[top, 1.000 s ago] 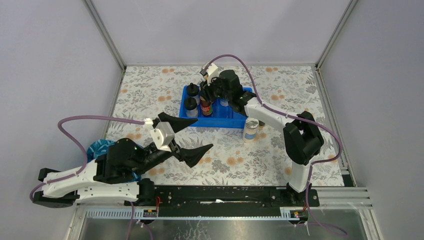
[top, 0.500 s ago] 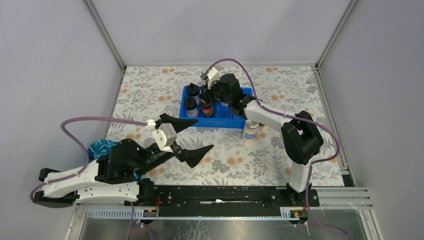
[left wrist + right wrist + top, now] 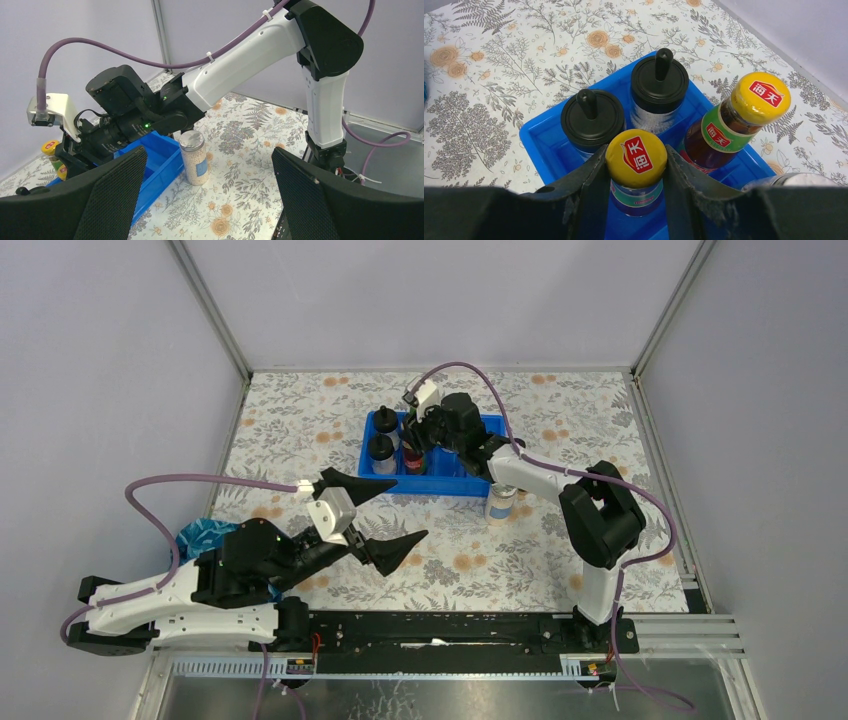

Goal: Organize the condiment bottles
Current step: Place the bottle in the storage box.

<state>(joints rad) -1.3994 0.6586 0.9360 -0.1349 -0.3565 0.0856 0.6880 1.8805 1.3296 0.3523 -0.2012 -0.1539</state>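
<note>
While the right gripper (image 3: 635,167) clamps a yellow-capped bottle (image 3: 636,151) inside the blue tray (image 3: 535,139), its twin (image 3: 744,112) at two o'clock, the left gripper (image 3: 403,510) gapes empty, and placing it likely needs release, then lifting clear.

The tray (image 3: 540,146) is glossy blue plastic. The near bottle (image 3: 636,196) and the one to its right have smooth, glossy yellow caps (image 3: 760,97) and shiny labels. The 2 domed lids (image 3: 593,117) are smooth black plastic with a dull sheen. The jar (image 3: 194,162) is clear, and its lid (image 3: 192,140) looks like silver metal. The right fingers (image 3: 591,187) are matt black. The left fingers (image 3: 116,197) are finely dotted. The floral table cover (image 3: 489,65) looks matt.
</note>
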